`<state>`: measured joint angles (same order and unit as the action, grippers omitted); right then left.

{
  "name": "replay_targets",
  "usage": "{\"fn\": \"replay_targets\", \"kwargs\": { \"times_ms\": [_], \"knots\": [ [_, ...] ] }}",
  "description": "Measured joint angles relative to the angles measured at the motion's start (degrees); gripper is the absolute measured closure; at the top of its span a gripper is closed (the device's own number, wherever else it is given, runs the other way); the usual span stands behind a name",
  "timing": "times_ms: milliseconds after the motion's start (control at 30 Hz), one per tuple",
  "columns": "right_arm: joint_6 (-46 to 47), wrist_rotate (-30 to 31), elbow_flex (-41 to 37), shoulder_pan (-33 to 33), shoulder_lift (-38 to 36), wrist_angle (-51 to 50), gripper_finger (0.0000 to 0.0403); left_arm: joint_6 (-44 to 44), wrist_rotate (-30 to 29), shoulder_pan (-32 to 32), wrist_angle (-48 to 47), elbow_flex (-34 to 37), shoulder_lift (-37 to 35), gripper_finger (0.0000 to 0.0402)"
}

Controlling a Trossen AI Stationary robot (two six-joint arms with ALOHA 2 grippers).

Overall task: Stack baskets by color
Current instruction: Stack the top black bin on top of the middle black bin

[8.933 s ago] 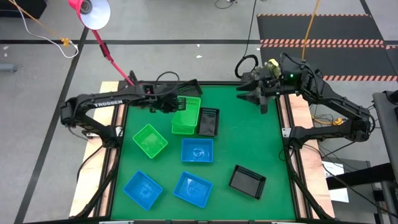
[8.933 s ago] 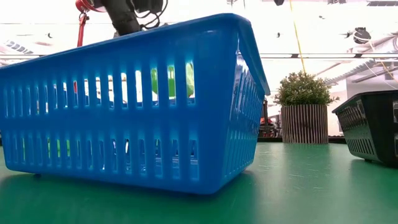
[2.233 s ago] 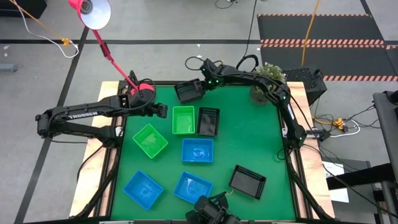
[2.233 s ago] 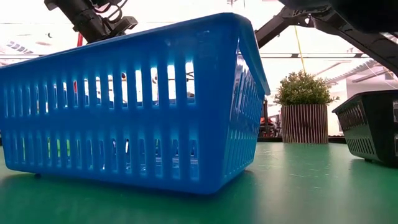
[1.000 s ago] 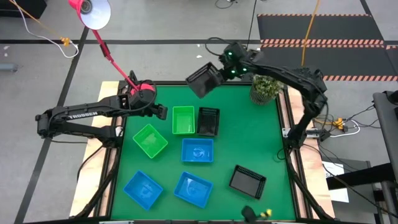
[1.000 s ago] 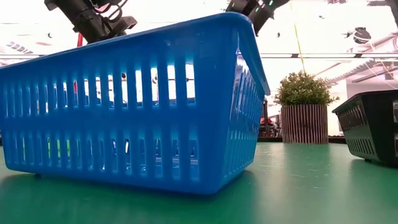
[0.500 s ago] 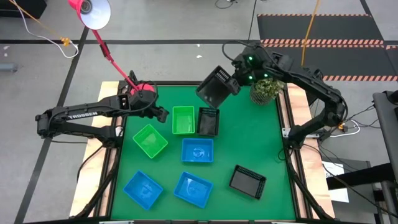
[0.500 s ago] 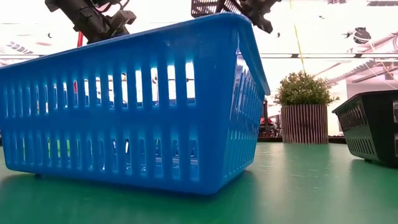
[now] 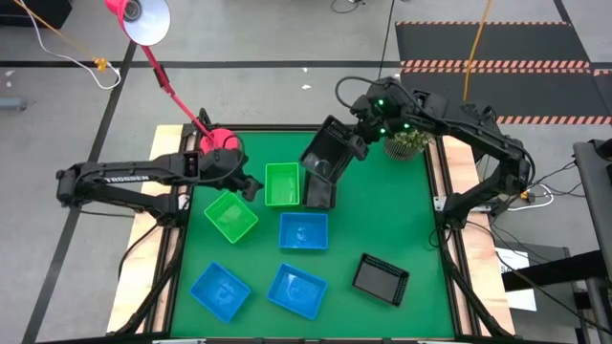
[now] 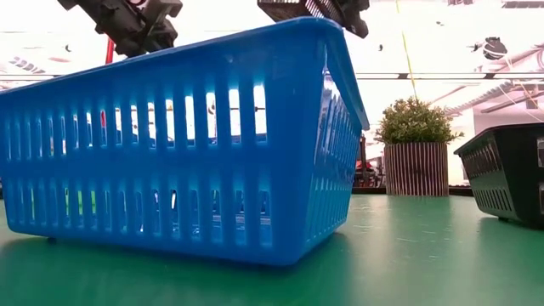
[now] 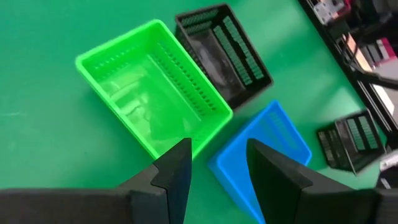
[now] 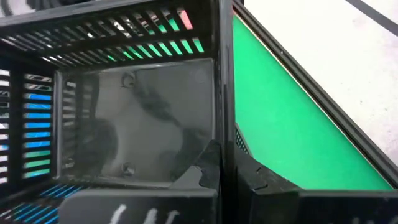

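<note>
My right gripper (image 9: 356, 145) is shut on a black basket (image 9: 328, 155) and holds it in the air over the table's far middle, above another black basket (image 9: 320, 194) that rests on its bottom. Next to that one stands a green basket (image 9: 281, 184). My left gripper (image 9: 254, 188) hovers open just left of it, with nothing between its fingers (image 11: 179, 167). A second green basket (image 9: 230, 215), three blue baskets (image 9: 303, 231) (image 9: 219, 290) (image 9: 296, 290) and a third black basket (image 9: 381, 279) rest on the green mat. My right gripper pinches one wall of the black basket at its rim (image 12: 225, 146), one finger (image 12: 208, 163) inside the basket and one (image 12: 250, 173) outside. The fingers come slanting down from the table's far right. The basket hangs tilted and clear of the table, its open side up.
A potted plant (image 9: 408, 141) stands at the table's far right corner, close to my right arm. A pink desk lamp (image 9: 143, 19) rises from the far left corner. In the low view a blue basket (image 10: 187, 144) fills the foreground. A black basket rests at the right side (image 9: 402, 210).
My right gripper has closed on the black basket and carried it to above the black basket on the mat; the held basket has turned as it went. My left gripper has shifted a little toward the green basket, opening part way.
</note>
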<state>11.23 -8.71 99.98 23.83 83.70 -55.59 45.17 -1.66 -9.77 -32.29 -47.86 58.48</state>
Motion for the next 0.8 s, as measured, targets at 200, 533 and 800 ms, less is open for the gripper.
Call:
{"fn": "replay_targets", "kwargs": {
  "times_ms": [200, 533, 800],
  "knots": [
    [-2.04, -0.35, -3.32, 0.07, 0.0, 0.04, 0.0403, 0.51, -3.41, 2.98, 0.62, 0.0, 0.0, 0.0247],
    [-8.33, -3.57, -11.03, 0.79, 1.26, 11.96, 0.0403, 2.07, -10.42, 5.95, 4.45, 0.0, 0.0, 0.0247],
    [-20.04, -5.24, -11.14, 2.14, 9.41, 13.59, 0.0403, 2.04, -11.37, 6.22, 5.38, 0.0, 0.0, 0.0247]
  ]
}}
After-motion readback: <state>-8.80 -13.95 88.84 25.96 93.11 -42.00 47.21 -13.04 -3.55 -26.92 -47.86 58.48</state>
